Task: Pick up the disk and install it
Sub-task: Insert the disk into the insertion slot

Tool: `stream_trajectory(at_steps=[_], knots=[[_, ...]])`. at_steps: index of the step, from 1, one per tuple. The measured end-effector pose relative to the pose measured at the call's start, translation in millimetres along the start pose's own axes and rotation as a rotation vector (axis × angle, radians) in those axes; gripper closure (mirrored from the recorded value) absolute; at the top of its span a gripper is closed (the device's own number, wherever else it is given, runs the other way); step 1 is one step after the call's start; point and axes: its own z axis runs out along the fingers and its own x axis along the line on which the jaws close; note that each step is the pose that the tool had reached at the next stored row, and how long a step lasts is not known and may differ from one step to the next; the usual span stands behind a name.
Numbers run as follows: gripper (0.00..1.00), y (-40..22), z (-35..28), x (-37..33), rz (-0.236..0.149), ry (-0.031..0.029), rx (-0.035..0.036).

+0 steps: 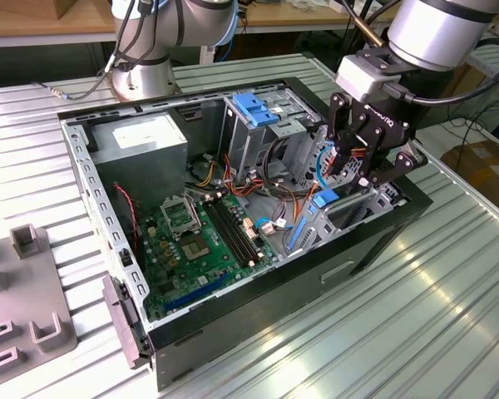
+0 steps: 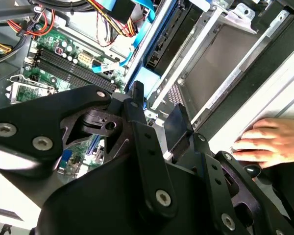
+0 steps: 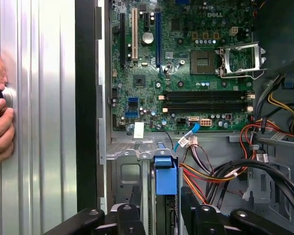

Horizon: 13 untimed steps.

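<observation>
The disk point(image 3: 165, 172) stands on edge in the cage point(image 3: 129, 161) at the front of the case point(image 1: 258, 301), its blue rail end showing. The hand point(image 3: 160, 197) hangs right over it, fingers point(image 3: 135, 195) parted to either side and apparently gripping nothing. The disk looks stiff, dense and sensitive to shock. Its flat metal sides should give a firmer hold than the flexible plastic rails.
</observation>
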Motion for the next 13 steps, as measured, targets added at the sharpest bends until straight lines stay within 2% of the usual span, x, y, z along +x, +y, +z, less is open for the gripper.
stream_trajectory(at_steps=[6,8,9,11,12,13], knots=[[0.56,0.0,0.0,0.0,0.0,0.0008,0.0],[0.7,0.0,0.0,0.0,0.0,0.001,0.0001],[0.7,0.0,0.0,0.0,0.0,0.001,0.0001],[0.82,-0.6,0.4,-0.1,0.0,0.0011,0.0],[0.82,-1.5,1.0,-0.1,0.0,0.0008,0.0001],[0.89,-6.6,2.3,-0.2,0.0,0.0012,0.0003]])
